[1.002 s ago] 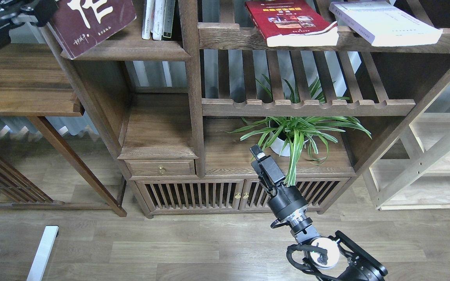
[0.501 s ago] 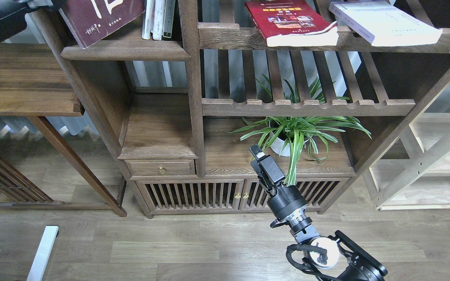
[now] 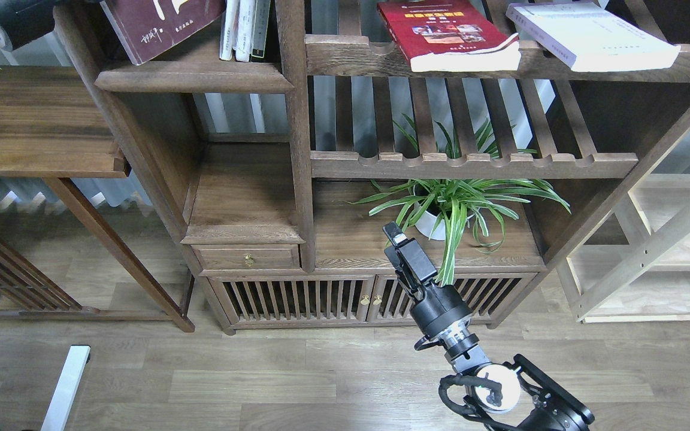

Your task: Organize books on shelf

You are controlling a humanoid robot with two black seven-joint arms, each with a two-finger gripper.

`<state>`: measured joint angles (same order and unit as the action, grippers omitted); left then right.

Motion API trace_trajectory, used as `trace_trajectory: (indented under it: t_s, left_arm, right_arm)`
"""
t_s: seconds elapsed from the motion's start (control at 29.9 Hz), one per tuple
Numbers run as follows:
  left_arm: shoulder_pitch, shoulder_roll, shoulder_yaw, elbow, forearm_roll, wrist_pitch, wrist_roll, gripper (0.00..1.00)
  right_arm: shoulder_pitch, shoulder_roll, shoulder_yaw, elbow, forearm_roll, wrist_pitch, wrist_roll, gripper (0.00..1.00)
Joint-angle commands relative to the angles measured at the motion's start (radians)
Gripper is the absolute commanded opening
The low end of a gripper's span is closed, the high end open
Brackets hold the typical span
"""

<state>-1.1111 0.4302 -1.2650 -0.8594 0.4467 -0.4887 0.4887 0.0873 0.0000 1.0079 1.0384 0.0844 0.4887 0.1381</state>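
The right claw [image 3: 394, 234] hangs idle, apparently closed on nothing, below the potted plant [image 3: 448, 206]. The left claw sits outside the top-left corner, so I cannot tell its grip. Over the last second the maroon book [image 3: 156, 24] has slid rightward onto the shelf [image 3: 195, 76] toward 3 upright thin books [image 3: 243, 27], so placement looks nearly done. The red book [image 3: 447, 36] and white book [image 3: 590, 33] lie flat on the slatted rack [image 3: 351, 57], seemingly awaiting their turn.
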Motion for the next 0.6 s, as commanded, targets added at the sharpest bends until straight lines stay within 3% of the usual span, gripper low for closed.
trace_trajectory:
  t_s: [0.0,0.57]
  left_arm:
    - [-0.024,-0.013,0.012,0.031,0.000,0.000,0.000,0.06]
    - [-0.053,-0.050,0.050,0.088,-0.002,0.000,0.000,0.06]
  right_arm:
    - [0.000,0.000,0.000,0.000,0.000,0.000,0.000,0.99]
    - [0.000,0.000,0.001,0.000,0.000,0.000,0.001,0.99]
